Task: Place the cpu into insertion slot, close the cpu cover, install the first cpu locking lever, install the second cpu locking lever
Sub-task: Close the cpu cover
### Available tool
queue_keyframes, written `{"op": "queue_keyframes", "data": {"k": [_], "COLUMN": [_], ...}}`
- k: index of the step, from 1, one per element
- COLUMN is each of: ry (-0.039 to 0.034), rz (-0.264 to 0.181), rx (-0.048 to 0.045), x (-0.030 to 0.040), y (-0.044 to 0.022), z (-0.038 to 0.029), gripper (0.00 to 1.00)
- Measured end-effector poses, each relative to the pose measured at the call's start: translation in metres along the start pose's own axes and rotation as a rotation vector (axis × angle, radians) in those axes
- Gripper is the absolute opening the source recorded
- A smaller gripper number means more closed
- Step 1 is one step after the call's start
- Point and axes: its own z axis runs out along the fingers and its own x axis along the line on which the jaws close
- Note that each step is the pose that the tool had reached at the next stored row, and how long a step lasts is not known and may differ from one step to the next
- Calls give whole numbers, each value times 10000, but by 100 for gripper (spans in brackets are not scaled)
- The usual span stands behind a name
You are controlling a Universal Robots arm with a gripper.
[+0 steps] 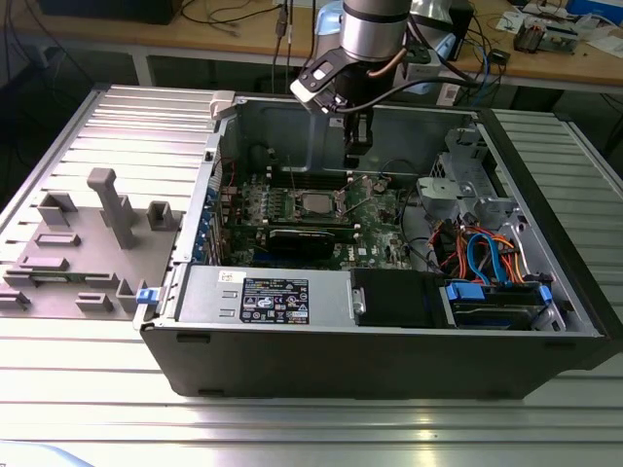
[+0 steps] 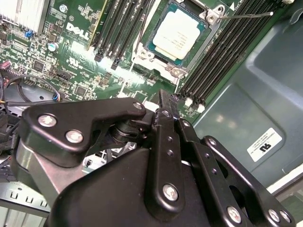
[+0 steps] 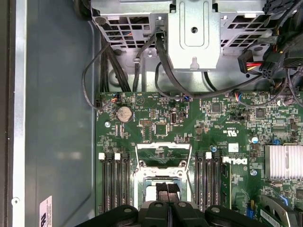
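Cpu (image 2: 179, 34) — dull silver square — lies in the metal-rimmed insertion slot (image 2: 144, 53); black gripper (image 3: 168, 189) pinched shut.

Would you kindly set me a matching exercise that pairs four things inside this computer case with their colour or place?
Things:
1. cpu
2. pincer
3. memory slots
4. coin battery

Descriptions:
a. round, silver
b. long, black
c. poised above the green motherboard
d. square, silver-grey top

Pairs: 1-d, 2-c, 3-b, 4-a.
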Motion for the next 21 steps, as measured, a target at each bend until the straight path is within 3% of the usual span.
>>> {"op": "queue_keyframes", "data": {"k": [21], "ry": [1], "rz": [1], "rx": [0], "x": [0], "y": [60], "z": [2], "gripper": [11]}}
